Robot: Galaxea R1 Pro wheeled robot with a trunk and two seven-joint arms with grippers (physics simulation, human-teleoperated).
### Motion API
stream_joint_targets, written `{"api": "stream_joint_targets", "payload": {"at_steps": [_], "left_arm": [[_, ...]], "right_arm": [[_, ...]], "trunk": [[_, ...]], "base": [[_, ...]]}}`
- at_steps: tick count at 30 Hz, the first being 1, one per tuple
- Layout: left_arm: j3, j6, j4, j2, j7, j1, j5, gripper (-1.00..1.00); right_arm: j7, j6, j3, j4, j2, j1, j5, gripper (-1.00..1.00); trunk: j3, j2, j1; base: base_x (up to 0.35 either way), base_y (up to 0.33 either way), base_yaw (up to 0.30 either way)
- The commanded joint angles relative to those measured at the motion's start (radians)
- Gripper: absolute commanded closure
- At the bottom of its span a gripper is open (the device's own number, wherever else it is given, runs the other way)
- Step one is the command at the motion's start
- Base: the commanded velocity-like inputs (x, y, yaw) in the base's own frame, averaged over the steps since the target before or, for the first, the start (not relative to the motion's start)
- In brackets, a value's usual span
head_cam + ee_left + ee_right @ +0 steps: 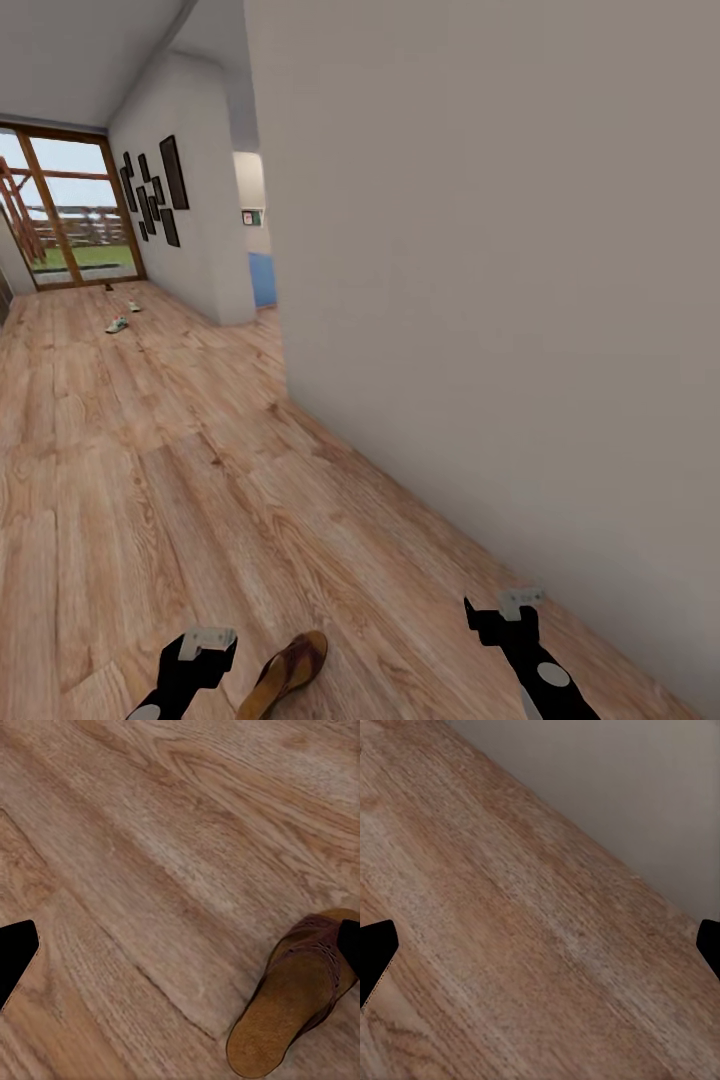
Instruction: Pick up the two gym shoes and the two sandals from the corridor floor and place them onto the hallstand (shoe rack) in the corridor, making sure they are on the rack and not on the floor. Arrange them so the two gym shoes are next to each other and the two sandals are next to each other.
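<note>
My left gripper [205,640] and right gripper [508,604] both hang spread and empty over the light brown wood-plank floor [180,470]. 1 flat brown sandal with maroon straps [288,670] lies just beside my left gripper. 2 white gym shoes [117,325] lie far down the corridor, near the glass door [70,210].
</note>
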Motion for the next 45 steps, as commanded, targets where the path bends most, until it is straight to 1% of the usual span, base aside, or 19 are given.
{"api": "stream_joint_targets", "payload": {"at_steps": [1,10,23,33,40,45], "left_arm": [[0.0,-0.003,0.001,0.001,-0.002,-0.001,-0.001,-1.0],[0.007,-0.004,0.001,0.001,-0.002,-0.001,0.001,-1.0],[0.008,-0.004,0.001,0.001,-0.001,-0.001,0.001,-1.0],[0.0,-0.004,0.0,0.0,-0.002,-0.001,-0.003,-1.0],[-0.005,-0.004,0.001,0.0,-0.002,0.001,-0.007,-1.0],[-0.004,-0.004,0.001,0.0,-0.002,0.001,-0.007,-1.0]], "right_arm": [[0.001,-0.003,0.002,0.0,-0.001,0.0,0.001,-1.0],[0.001,-0.002,0.001,0.0,-0.001,0.0,0.001,-1.0],[0.001,-0.003,0.0,0.0,-0.001,0.0,0.001,-1.0],[0.001,-0.003,0.0,0.0,-0.001,0.0,0.001,-1.0],[0.001,-0.003,0.001,-0.001,-0.001,0.0,0.001,-1.0],[0.001,-0.003,0.0,-0.002,-0.001,0.0,-0.001,-1.0]], "trunk": [[-0.001,0.0,0.0],[-0.001,0.0,0.0],[-0.001,0.0,0.0],[-0.001,0.0,0.0],[-0.001,0.0,0.0],[-0.017,-0.035,0.019]], "base": [[0.1,0.161,0.0],[0.082,0.247,-0.026],[0.012,0.276,-0.246],[0.001,0.061,-0.295],[0.0,0.005,-0.111],[0.0,0.0,-0.009]]}}
